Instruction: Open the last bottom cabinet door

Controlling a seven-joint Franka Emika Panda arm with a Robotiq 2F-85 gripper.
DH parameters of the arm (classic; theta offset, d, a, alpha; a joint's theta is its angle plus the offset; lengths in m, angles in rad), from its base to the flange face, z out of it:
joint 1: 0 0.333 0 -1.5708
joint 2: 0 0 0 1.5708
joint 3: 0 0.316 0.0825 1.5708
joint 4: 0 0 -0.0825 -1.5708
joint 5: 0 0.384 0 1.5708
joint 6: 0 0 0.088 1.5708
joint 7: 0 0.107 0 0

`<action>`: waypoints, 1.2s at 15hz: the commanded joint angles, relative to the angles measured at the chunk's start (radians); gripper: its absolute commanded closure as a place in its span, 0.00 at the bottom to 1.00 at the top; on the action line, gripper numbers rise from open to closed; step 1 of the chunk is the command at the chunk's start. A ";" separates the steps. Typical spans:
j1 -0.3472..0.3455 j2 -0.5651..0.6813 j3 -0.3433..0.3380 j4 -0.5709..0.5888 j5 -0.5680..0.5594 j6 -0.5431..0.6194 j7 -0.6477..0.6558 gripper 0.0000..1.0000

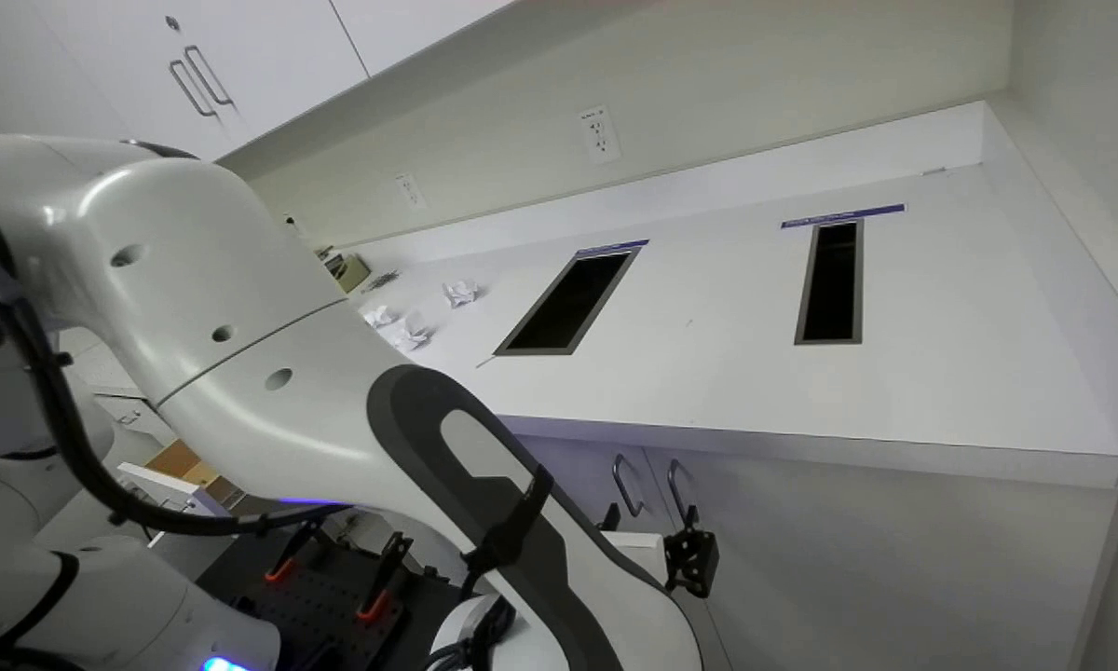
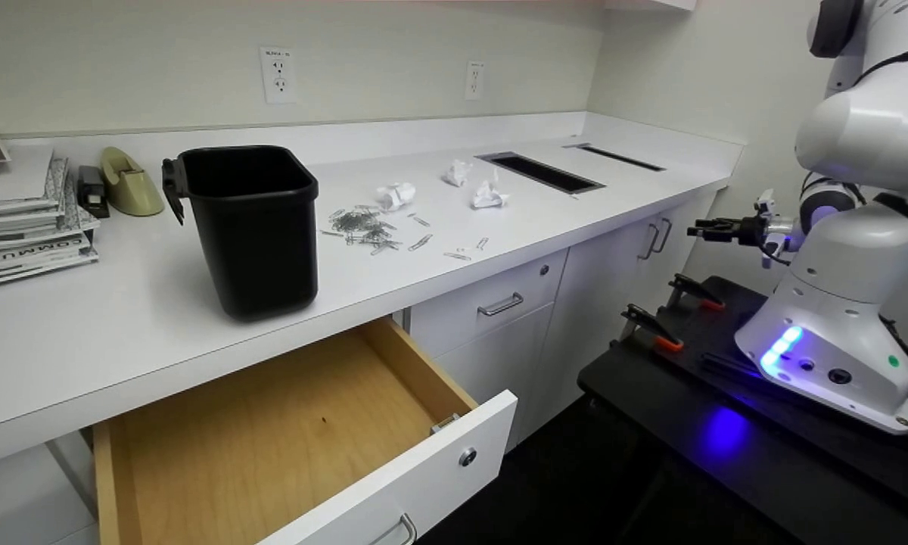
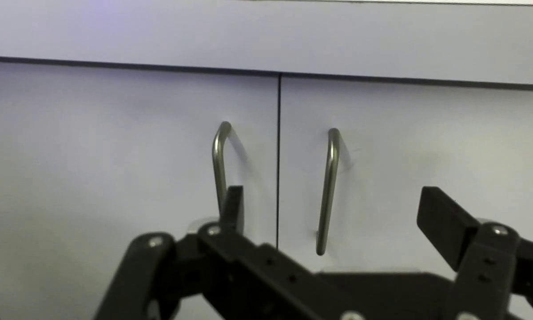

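the gripper (image 3: 332,198) has its fingers (image 3: 448,226) spread wide. the last door (image 3: 408,153) is closed, its handle (image 3: 328,191) showing between them in the wrist view.

The last cabinet door (image 3: 393,173) is white, the pincer (image 3: 331,198) black.

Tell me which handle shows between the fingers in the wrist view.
The right handle, on the last bottom door, fully visible between the fingers; the left handle is partly hidden behind one.
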 commanded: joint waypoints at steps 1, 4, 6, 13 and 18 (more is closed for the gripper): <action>0.050 0.017 0.011 0.020 0.079 0.050 0.012 0.00; 0.094 0.042 0.010 0.048 0.139 0.100 0.012 0.00; 0.115 0.060 0.009 0.071 0.164 0.128 0.021 0.00; 0.142 0.122 0.018 0.145 0.223 0.157 0.044 0.00; 0.143 0.151 0.026 0.174 0.228 0.153 0.056 0.28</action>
